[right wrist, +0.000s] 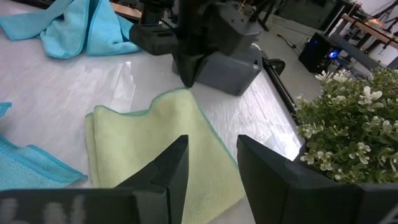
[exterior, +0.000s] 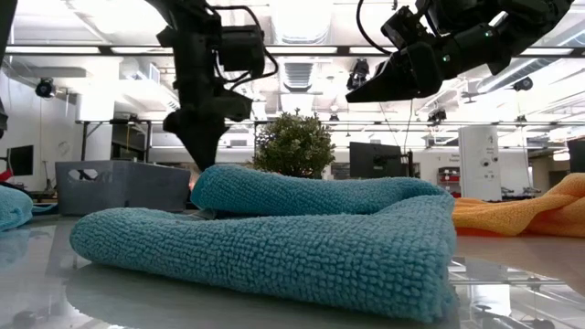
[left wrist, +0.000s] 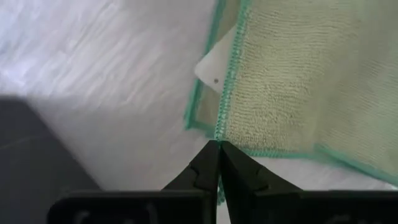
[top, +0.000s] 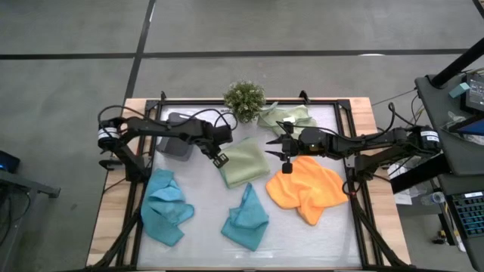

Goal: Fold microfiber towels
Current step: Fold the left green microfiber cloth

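White tabletop [top: 302,234] is carrying five towels. Just in front of the plant [top: 244,98], the folded sage towel [top: 244,162] is lying with its long axis running diagonally. The left gripper [top: 219,159] is pinching shut on its corner; a blank white tag [left wrist: 214,68] is peeking out beneath the hem. Beside the orange towel [top: 308,189], the right gripper [top: 286,153] is hovering, fingers parted, holding nothing.

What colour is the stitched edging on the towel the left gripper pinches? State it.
Teal-green edging on a pale sage-green towel; clearest in the left wrist view.
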